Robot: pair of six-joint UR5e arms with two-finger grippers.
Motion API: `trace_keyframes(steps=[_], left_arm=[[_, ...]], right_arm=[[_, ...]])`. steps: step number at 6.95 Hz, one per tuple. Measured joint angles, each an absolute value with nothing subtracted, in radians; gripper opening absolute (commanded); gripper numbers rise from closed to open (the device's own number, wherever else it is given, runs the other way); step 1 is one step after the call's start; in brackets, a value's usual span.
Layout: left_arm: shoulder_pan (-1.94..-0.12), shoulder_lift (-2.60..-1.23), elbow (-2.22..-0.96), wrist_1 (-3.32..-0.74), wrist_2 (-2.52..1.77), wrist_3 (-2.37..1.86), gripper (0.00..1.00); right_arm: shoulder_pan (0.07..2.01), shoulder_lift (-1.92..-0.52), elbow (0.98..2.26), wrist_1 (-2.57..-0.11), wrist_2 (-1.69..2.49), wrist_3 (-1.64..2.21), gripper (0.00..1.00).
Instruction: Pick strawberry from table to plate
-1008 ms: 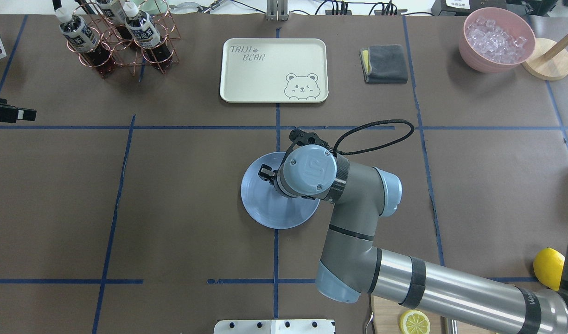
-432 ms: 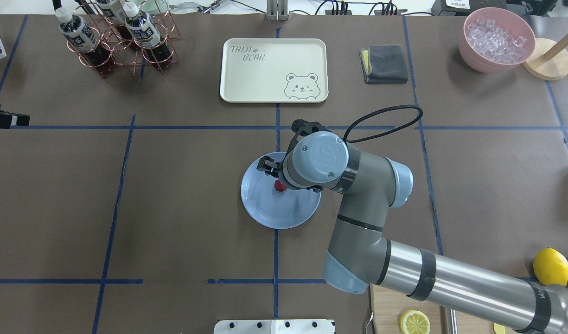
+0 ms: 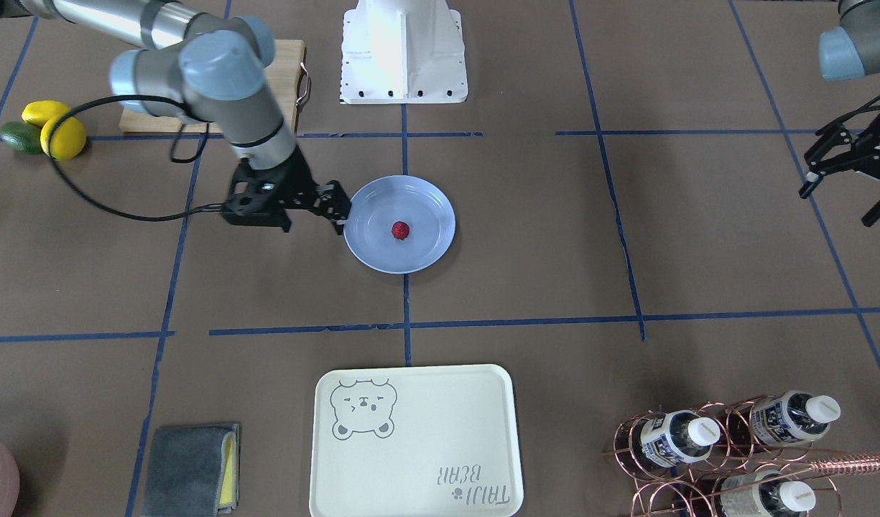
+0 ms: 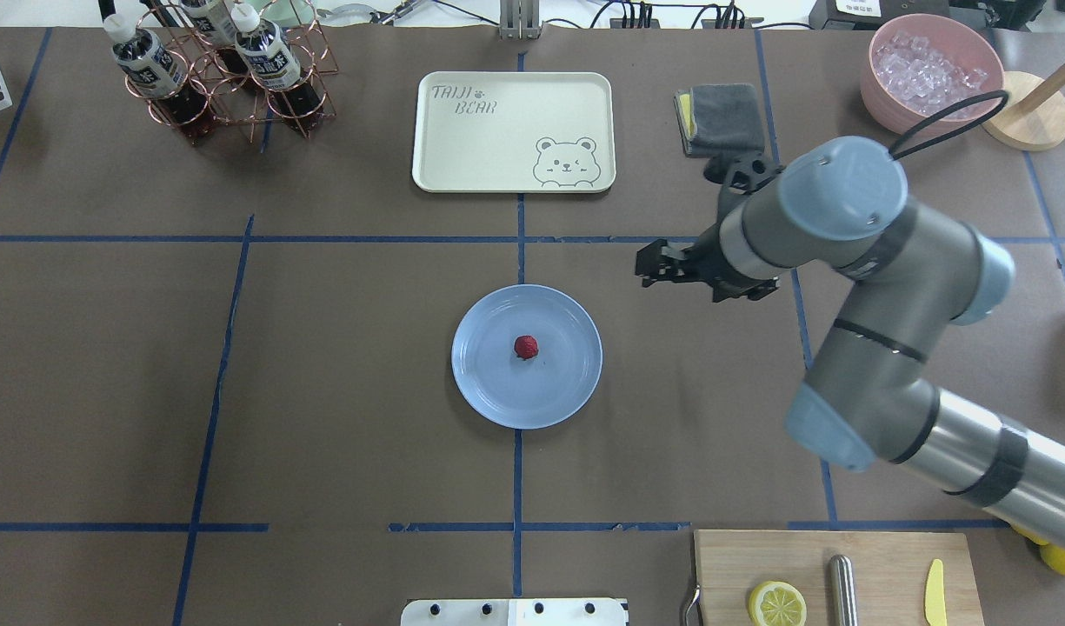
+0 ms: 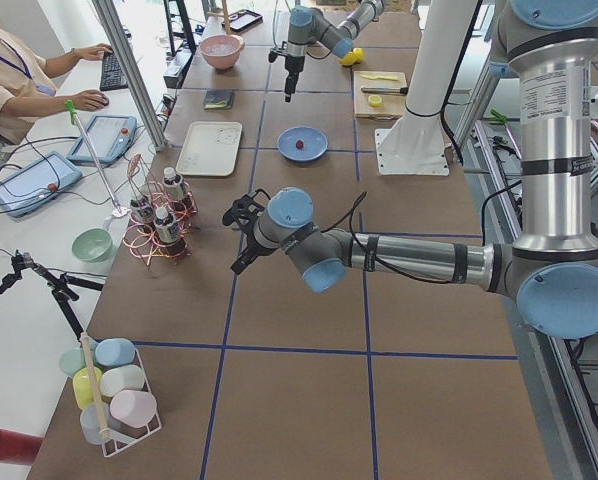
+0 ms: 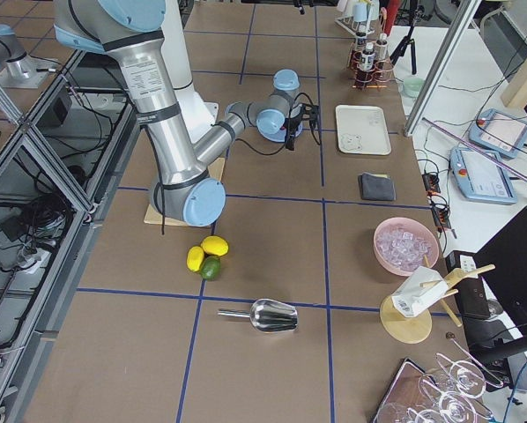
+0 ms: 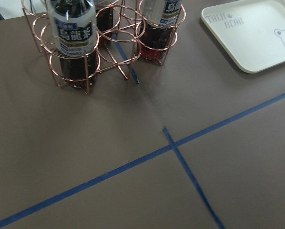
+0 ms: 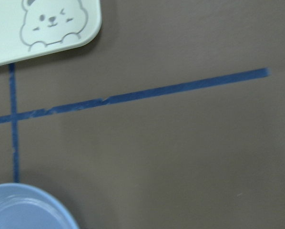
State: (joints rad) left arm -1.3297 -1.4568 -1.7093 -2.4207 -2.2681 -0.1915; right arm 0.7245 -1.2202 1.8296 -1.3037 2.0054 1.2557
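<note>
A small, dark-red, roundish strawberry [image 4: 525, 347] lay near the middle of a glossy light-blue plate [image 4: 489, 393] on the brown, blue-taped table [image 4: 323, 391]. The right gripper [image 4: 647, 269] hovered beside the plate, jaws parted and empty. The left gripper [image 3: 838, 207], well apart, was spread wide and held nothing.

You see the plate [image 4: 489, 391] from overhead and from opposite. Your right wrist camera catches its rim, close.
</note>
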Motion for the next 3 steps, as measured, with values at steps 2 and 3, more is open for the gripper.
trace_keyframes(steps=[2, 3], left_arm=[[-1.443, -1.492, -1.694, -2.226, -2.27, 0.025, 1.0], [-1.508, -1.54, -1.692, -2.077, -2.27, 0.144, 1.0]], right_arm=[[0.938, -1.364, 1.86, -1.306, 2.18, 0.987, 1.0], [1.055, -1.427, 1.86, -1.313, 2.256, 0.837, 1.0]])
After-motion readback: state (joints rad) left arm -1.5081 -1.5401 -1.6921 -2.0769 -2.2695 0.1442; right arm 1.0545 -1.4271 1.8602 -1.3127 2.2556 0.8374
